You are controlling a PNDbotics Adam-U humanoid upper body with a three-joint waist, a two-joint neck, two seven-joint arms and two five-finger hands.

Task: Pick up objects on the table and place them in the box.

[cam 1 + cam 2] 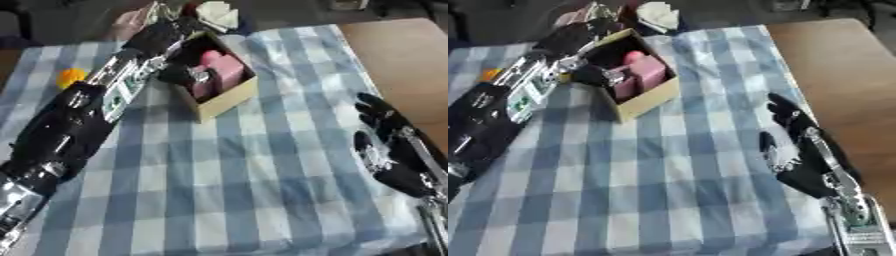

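A blue and white checked cloth [245, 190] covers most of the table, and bare brown table top [402, 60] shows past the cloth's right edge. A small cardboard box [229, 98] sits on the far part of the cloth, turned at a slant, with one corner pointing toward the robot. Inside the box there is a pink block [223, 67], and what lies just beside it is too hard to make out. The robot's long black left arm [79, 120] comes in from the lower left and stretches up across the cloth to the box. The left hand [162, 35] is over the far left edge of the box, and its thumb hangs down into the box next to the pink block. Its fingers hold nothing. A small orange thing [70, 76] lies on the cloth to the left of the arm, close to the cloth's left edge and well apart from the box. The right hand [794, 145] hovers near the right edge of the cloth with its fingers straight and spread, holding nothing. Between the two arms, the whole middle and near part of the cloth is wide open room. Something white and crumpled [216, 14] lies past the far edge of the table, behind the box.
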